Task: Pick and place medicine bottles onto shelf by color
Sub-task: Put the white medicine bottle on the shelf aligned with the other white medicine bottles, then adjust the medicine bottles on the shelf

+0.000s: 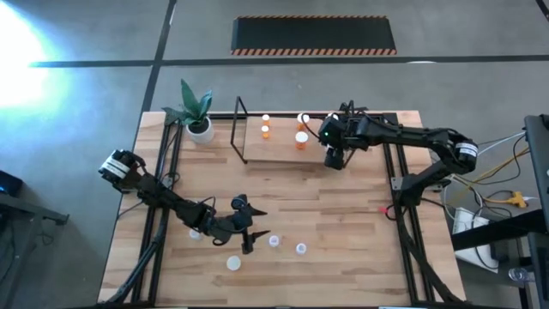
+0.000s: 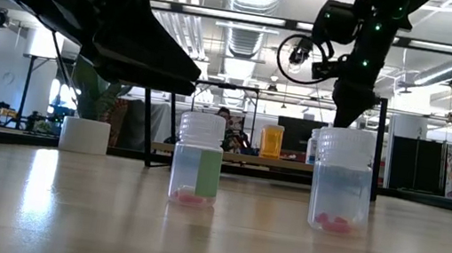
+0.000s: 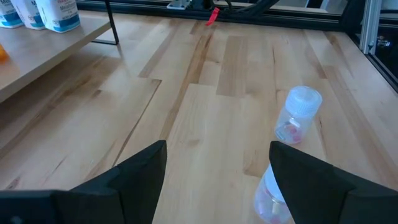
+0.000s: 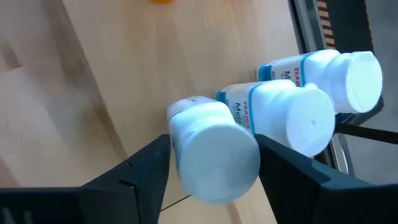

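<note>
Your tabletop point(image 1: 343, 215) is pale plank wood, bare across the middle; beyond it in the low view is an open workshop with ceiling strip lights and a person seated far back. The shelf point(image 1: 279, 154) sits at 12 o'clock on the tabletop, with orange bottles point(image 1: 266, 131) on its board and a potted plant point(image 1: 199, 120) just beside it toward 10 o'clock. Your right end effector point(image 4: 211, 171) is over the shelf's 3 o'clock end; its jaws flank a white bottle point(image 4: 214, 149), and you cannot tell from the wrist view whether they press it or stand just clear. Two more white bottles point(image 4: 323, 71) stand touching one another right next to it. Your left end effector point(image 3: 217, 165) hangs at 6 o'clock over bare wood, jaws spread wide with nothing between them. Two clear bottles point(image 3: 297, 115) stand near it on the tabletop, toward 5 o'clock.
</note>
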